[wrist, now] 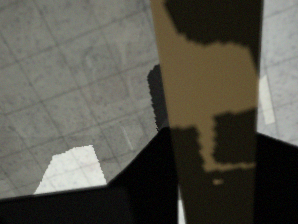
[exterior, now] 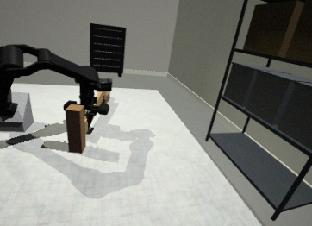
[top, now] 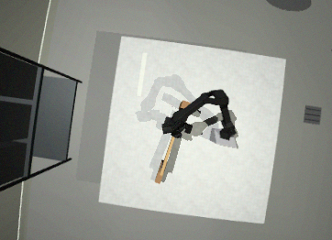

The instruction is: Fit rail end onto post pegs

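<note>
The wooden rail runs from under my gripper toward the low footboard block; its far end appears to be at that block, but the bracket is too small to make out. My gripper is shut on the rail toward its near end. The upright post stands close beyond the gripper. In the exterior view the post hides much of the rail's near end. The pegs, the holes and any gap between rail and post cannot be made out.
The arm's grey base block stands on the white table. The arm arches from there over the post area. A pale strip lies toward the table's back left. A shelf rack stands off the table.
</note>
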`<state>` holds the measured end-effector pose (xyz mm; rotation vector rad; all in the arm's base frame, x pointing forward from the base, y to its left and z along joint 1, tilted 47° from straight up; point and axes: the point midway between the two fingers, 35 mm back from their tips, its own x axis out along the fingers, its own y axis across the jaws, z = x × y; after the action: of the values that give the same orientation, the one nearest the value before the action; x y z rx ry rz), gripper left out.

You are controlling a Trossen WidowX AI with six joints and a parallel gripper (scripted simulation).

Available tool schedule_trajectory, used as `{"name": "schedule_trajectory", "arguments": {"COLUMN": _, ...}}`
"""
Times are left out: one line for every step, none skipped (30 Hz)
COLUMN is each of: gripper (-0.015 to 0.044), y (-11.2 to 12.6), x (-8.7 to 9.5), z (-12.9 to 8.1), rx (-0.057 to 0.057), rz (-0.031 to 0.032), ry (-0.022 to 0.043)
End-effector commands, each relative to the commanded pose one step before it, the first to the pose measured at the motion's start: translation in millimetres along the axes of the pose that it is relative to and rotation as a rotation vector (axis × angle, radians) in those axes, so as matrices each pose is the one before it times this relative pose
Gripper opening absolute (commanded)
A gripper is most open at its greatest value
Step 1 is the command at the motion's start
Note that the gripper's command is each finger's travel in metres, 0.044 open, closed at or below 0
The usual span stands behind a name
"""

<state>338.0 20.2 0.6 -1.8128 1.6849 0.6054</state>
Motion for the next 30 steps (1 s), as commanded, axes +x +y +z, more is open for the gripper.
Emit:
{"name": "schedule_trajectory", "arguments": {"gripper": 0.0, "y": -1.62, "x": -5.92, "z": 2.11, "rx": 0.0017, "rz": -0.00445, "ry": -0.01319}}
{"name": "schedule_trajectory", "arguments": {"gripper": 0.0, "y": -0.03, "x": -0.5, "z": 0.0, "rx": 0.0, "rz": 0.0, "ry": -0.00002}}
{"name": "schedule_trajectory", "arguments": {"gripper": 0.0, "y": -0.02, "x": -0.5, "z": 0.0, "rx": 0.0, "rz": 0.0, "ry": -0.00002}}
{"name": "schedule_trajectory", "arguments": {"gripper": 0.0, "y": -0.02, "x": -0.5, "z": 0.0, "rx": 0.0, "rz": 0.0, "ry": -0.00002}}
{"name": "schedule_trajectory", "arguments": {"gripper": 0.0, "y": -0.02, "x": -0.5, "z": 0.0, "rx": 0.0, "rz": 0.0, "ry": -0.00002}}
{"name": "schedule_trajectory", "arguments": {"gripper": 0.0, "y": -0.01, "x": -0.5, "z": 0.0, "rx": 0.0, "rz": 0.0, "ry": -0.00002}}
{"name": "schedule_trajectory", "arguments": {"gripper": 0.0, "y": -0.01, "x": -0.5, "z": 0.0, "rx": 0.0, "rz": 0.0, "ry": -0.00002}}
{"name": "schedule_trajectory", "arguments": {"gripper": 0.0, "y": -0.01, "x": -0.5, "z": 0.0, "rx": 0.0, "rz": 0.0, "ry": -0.00002}}
{"name": "schedule_trajectory", "arguments": {"gripper": 0.0, "y": -0.01, "x": -0.5, "z": 0.0, "rx": 0.0, "rz": 0.00001, "ry": -0.00002}}
{"name": "schedule_trajectory", "arguments": {"gripper": 0.0, "y": 0.0, "x": -0.5, "z": 0.0, "rx": 0.0, "rz": 0.00001, "ry": -0.00002}}
{"name": "schedule_trajectory", "arguments": {"gripper": 0.0, "y": 0.0, "x": -0.5, "z": 0.0, "rx": 0.0, "rz": 0.00001, "ry": -0.00002}}
{"name": "schedule_trajectory", "arguments": {"gripper": 0.0, "y": 0.0, "x": -0.5, "z": 0.0, "rx": 0.0, "rz": 0.00001, "ry": -0.00002}}
{"name": "schedule_trajectory", "arguments": {"gripper": 0.0, "y": 0.01, "x": -0.5, "z": 0.0, "rx": 0.0, "rz": 0.00001, "ry": -0.00002}}
{"name": "schedule_trajectory", "arguments": {"gripper": 0.0, "y": 0.01, "x": -0.5, "z": 0.0, "rx": 0.0, "rz": 0.00001, "ry": -0.00002}}
{"name": "schedule_trajectory", "arguments": {"gripper": 0.0, "y": 0.01, "x": -0.5, "z": 0.0, "rx": 0.0, "rz": 0.00001, "ry": -0.00002}}
{"name": "schedule_trajectory", "arguments": {"gripper": 0.0, "y": 0.01, "x": -0.5, "z": 0.0, "rx": 0.0, "rz": 0.00001, "ry": -0.00002}}
{"name": "schedule_trajectory", "arguments": {"gripper": 0.0, "y": 0.01, "x": -0.5, "z": 0.0, "rx": 0.0, "rz": 0.00001, "ry": -0.00002}}
{"name": "schedule_trajectory", "arguments": {"gripper": 0.0, "y": 0.01, "x": -0.5, "z": 0.0, "rx": 0.0, "rz": 0.00001, "ry": -0.00002}}
{"name": "schedule_trajectory", "arguments": {"gripper": 0.0, "y": 0.01, "x": -0.5, "z": 0.0, "rx": 0.0, "rz": 0.00001, "ry": -0.00002}}
{"name": "schedule_trajectory", "arguments": {"gripper": 0.0, "y": 0.01, "x": -0.5, "z": 0.0, "rx": 0.0, "rz": 0.00001, "ry": -0.00002}}
{"name": "schedule_trajectory", "arguments": {"gripper": 0.0, "y": 0.01, "x": -0.5, "z": 0.0, "rx": 0.0, "rz": 0.00001, "ry": -0.00002}}
{"name": "schedule_trajectory", "arguments": {"gripper": 0.0, "y": 0.01, "x": -0.5, "z": 0.0, "rx": 0.0, "rz": 0.00001, "ry": -0.00002}}
{"name": "schedule_trajectory", "arguments": {"gripper": 0.0, "y": 0.01, "x": -0.5, "z": 0.0, "rx": 0.0, "rz": 0.00001, "ry": -0.00002}}
{"name": "schedule_trajectory", "arguments": {"gripper": 0.0, "y": 0.01, "x": -0.5, "z": 0.0, "rx": 0.0, "rz": 0.00001, "ry": -0.00002}}
{"name": "schedule_trajectory", "arguments": {"gripper": 0.0, "y": 0.01, "x": -0.5, "z": 0.0, "rx": 0.0, "rz": 0.00001, "ry": -0.00002}}
{"name": "schedule_trajectory", "arguments": {"gripper": 0.0, "y": 0.01, "x": -0.5, "z": 0.0, "rx": 0.0, "rz": 0.00001, "ry": -0.00002}}
{"name": "schedule_trajectory", "arguments": {"gripper": 0.0, "y": 0.01, "x": -0.5, "z": 0.0, "rx": 0.0, "rz": 0.00001, "ry": -0.00002}}
{"name": "schedule_trajectory", "arguments": {"gripper": 0.0, "y": 0.01, "x": -0.5, "z": 0.0, "rx": 0.0, "rz": 0.00001, "ry": -0.00002}}
{"name": "schedule_trajectory", "arguments": {"gripper": 0.0, "y": 0.01, "x": -0.5, "z": 0.0, "rx": 0.0, "rz": 0.00001, "ry": -0.00002}}
{"name": "schedule_trajectory", "arguments": {"gripper": 0.0, "y": 0.01, "x": -0.5, "z": 0.0, "rx": 0.0, "rz": 0.00001, "ry": -0.00002}}
